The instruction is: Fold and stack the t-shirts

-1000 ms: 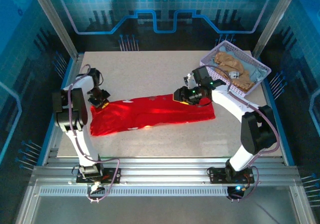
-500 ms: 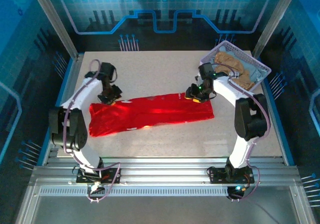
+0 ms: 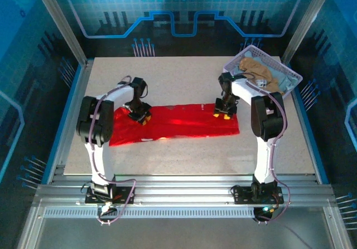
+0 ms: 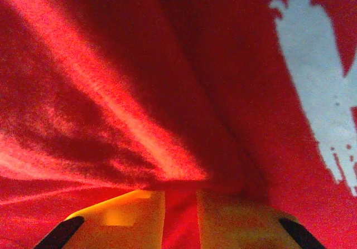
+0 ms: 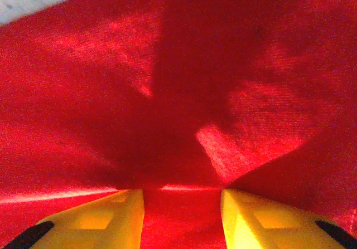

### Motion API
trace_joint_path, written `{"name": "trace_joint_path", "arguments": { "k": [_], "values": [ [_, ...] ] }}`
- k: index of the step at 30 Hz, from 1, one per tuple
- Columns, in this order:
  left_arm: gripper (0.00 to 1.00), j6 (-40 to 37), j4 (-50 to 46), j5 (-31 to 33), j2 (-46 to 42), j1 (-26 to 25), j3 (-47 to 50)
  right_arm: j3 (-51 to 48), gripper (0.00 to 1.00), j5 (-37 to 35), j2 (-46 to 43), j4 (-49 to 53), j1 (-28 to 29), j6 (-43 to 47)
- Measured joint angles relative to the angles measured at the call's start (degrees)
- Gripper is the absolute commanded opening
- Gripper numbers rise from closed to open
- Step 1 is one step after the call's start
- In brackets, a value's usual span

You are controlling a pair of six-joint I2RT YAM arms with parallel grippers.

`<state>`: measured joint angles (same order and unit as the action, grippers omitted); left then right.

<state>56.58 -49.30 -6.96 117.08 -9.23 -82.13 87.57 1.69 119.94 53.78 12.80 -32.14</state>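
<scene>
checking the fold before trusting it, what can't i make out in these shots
- left gripper, right gripper: wrist views, red t-shirt fills the gaps; pinched or not, unclear
- its print: top view, too small and blurred
- tan clothes in basket: top view, heaped, count unclear

White arms (image 3: 262, 160) carry black joints (image 3: 265, 118) (yellow pincer fingers (image 5: 106, 215)).

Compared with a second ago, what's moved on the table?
Both grippers slid rightward along the red shirt: the left gripper in from its left end, the right gripper nearer its right end. The shirt's left end pulled in slightly. Whether either grips cloth is unclear. The basket and its clothes stayed put.
</scene>
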Motion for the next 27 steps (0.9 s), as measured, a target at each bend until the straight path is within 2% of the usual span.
{"name": "trace_joint_path", "arguments": {
  "k": [6,10,13,17,21,24,27],
  "values": [
    [0.25,-7.5,-5.6,-3.1,14.1,0.3,-22.6,-15.5,0.43,3.7,-9.8,-1.3,2.1,-7.1],
    [0.28,-12.4,-5.5,-6.1,25.6,-0.3,-42.8,-24.2,0.44,9.1,-15.9,-2.9,10.4,-14.3],
    [0.30,-15.2,-5.1,-6.3,30.4,-1.2,-53.0,-25.2,0.45,11.6,-18.1,-2.8,16.3,-17.2],
    [0.30,-17.6,-5.2,-3.3,27.0,-2.1,-52.3,-21.1,0.47,9.4,-20.8,-1.9,16.4,-16.6],
    [0.27,-14.2,-3.2,-1.7,15.9,-1.7,-38.5,-11.9,0.46,8.0,-19.1,-5.1,14.3,-12.1],
    [0.26,-8.4,0.4,-1.9,10.6,-0.3,-30.0,-2.3,0.44,8.3,-12.5,-8.6,13.6,-8.1],
    [0.27,-2.7,5.2,-1.9,11.1,1.2,-26.3,7.4,0.42,9.2,-2.9,-12.9,13.6,-4.6]
  ]
}}
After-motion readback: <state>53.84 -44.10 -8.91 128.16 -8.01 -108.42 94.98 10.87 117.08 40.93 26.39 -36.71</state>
